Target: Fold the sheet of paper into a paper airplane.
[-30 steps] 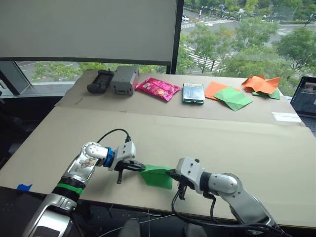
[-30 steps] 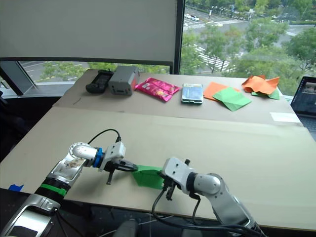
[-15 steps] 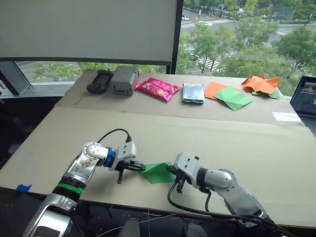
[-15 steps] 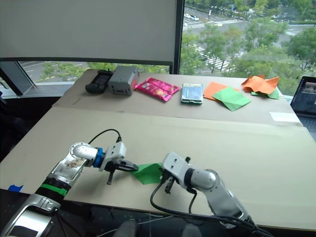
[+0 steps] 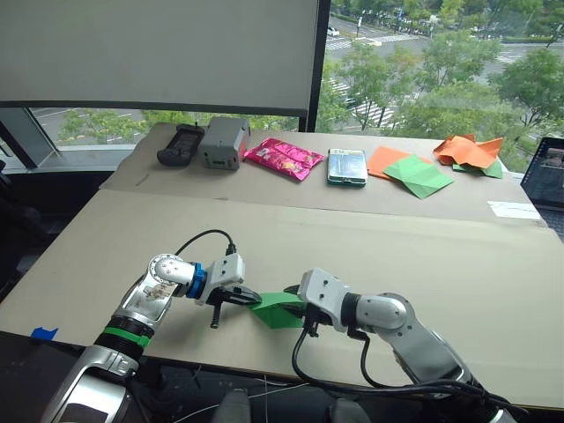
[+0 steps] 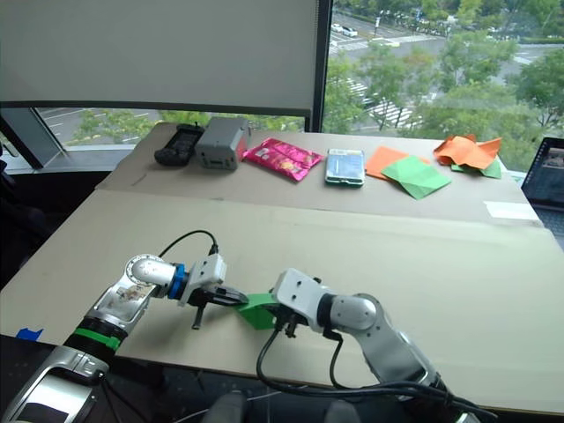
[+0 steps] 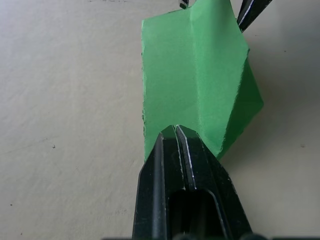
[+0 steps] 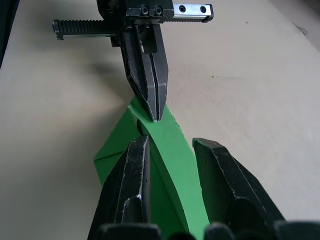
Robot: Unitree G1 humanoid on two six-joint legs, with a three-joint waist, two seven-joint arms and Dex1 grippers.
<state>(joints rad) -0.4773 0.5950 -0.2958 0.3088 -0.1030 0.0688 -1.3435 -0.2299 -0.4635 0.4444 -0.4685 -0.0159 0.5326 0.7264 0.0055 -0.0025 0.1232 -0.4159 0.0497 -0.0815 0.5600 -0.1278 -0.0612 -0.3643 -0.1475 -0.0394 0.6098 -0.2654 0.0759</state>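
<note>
Your left gripper is pinched tight on one end of the sheet of paper, while your right gripper straddles the other end with its fingers spread and has slid in toward the left one over the last second. The green piece between them now reads shorter and more bunched, so I judge your right gripper is moving in for a new grip. It sits at the near edge of the table; no containers are in view.
</note>
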